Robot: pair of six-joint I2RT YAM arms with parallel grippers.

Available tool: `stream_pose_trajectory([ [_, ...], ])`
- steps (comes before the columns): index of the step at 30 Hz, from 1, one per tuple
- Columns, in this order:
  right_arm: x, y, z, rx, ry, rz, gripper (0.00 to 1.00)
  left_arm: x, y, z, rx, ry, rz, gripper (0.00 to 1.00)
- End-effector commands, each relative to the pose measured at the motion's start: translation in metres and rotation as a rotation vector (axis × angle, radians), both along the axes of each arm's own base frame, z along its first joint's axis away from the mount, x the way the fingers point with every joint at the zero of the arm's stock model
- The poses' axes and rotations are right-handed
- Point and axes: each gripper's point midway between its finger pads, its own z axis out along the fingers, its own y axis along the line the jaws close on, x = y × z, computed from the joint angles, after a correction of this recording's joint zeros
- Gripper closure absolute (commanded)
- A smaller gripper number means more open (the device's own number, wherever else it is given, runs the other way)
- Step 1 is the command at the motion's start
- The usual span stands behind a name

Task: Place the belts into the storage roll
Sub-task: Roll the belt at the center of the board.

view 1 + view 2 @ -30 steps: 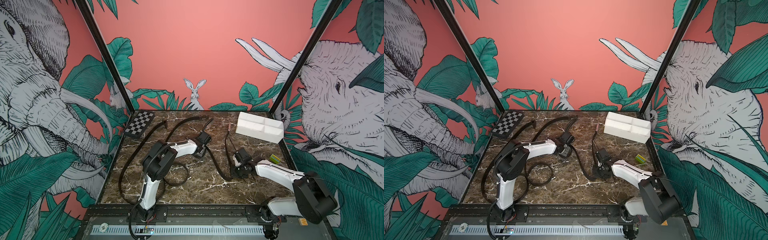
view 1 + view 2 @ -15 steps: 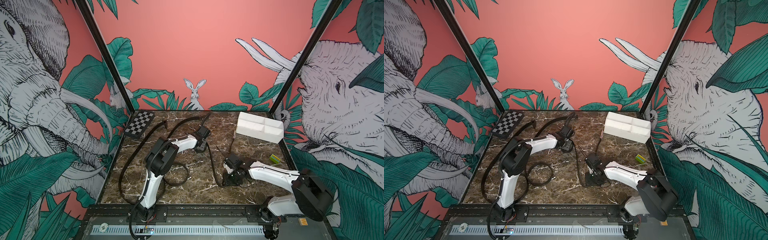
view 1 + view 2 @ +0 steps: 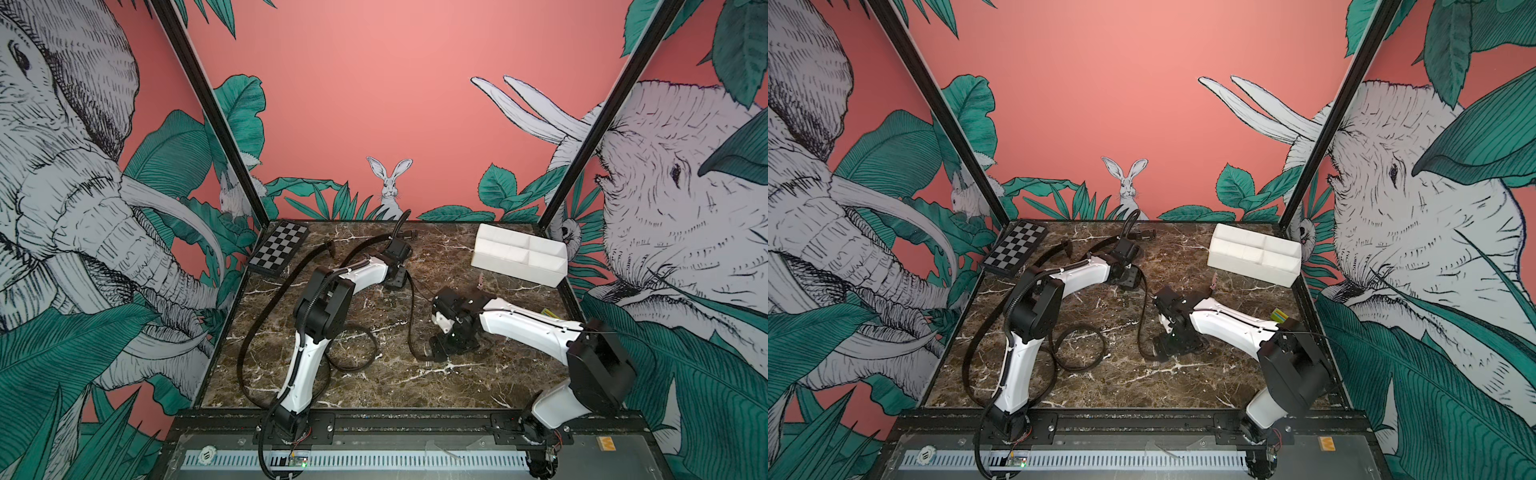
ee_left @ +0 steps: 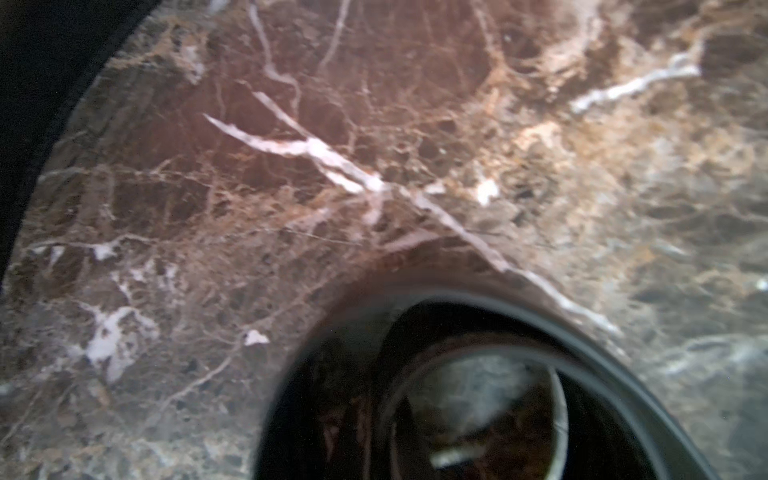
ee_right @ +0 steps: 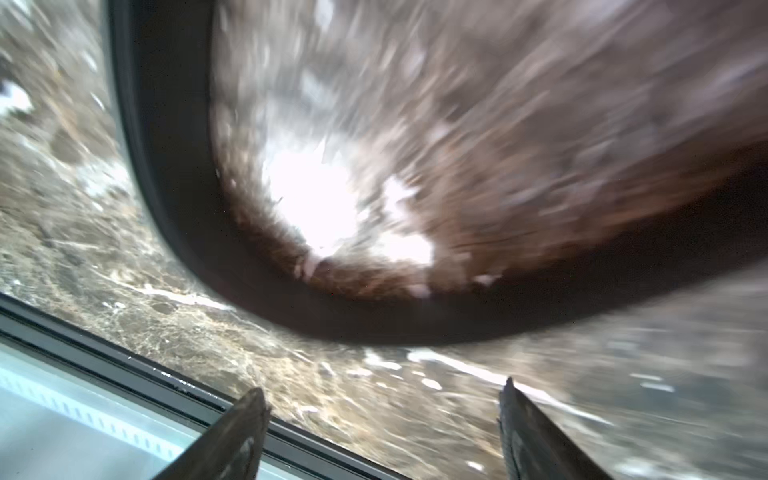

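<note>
Four-compartment storage roll [image 3: 511, 270] back right; belts [image 3: 262, 310] outside, on table [image 3: 415, 386].

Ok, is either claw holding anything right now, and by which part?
Right claw is open, holding nothing. Left claw is shut, seemingly pinching a belt near its far end; the contact itself is hidden.

white arm links [image 3: 365, 272] with black joints [image 3: 328, 305] and ribbed black hoses [image 3: 306, 313].
</note>
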Motion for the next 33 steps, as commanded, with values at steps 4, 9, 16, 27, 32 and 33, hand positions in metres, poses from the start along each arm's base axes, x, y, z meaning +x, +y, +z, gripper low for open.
stream_pose_trajectory([
  [4, 0.08, -0.046, 0.031, -0.072, -0.201, 0.027, 0.09, -0.042, 0.053, -0.062, 0.126, 0.25, 0.064, 1.0],
  [9, 0.151, -0.036, 0.037, 0.018, -0.325, -0.015, 0.07, -0.04, 0.062, -0.063, 0.087, 0.274, 0.106, 1.0],
  [16, 0.187, -0.022, -0.007, 0.027, -0.281, -0.01, 0.07, -0.037, 0.063, -0.064, 0.082, 0.281, 0.116, 1.0],
  [27, 0.049, -0.013, -0.027, 0.171, -0.056, -0.115, 0.11, -0.025, 0.044, -0.065, 0.012, 0.309, 0.117, 1.0],
  [32, 0.03, 0.0, -0.028, 0.205, -0.054, -0.128, 0.11, -0.01, 0.024, -0.062, -0.054, 0.32, 0.14, 1.0],
  [33, 0.028, 0.005, -0.028, 0.214, -0.049, -0.119, 0.11, -0.007, 0.022, -0.062, -0.054, 0.321, 0.144, 1.0],
])
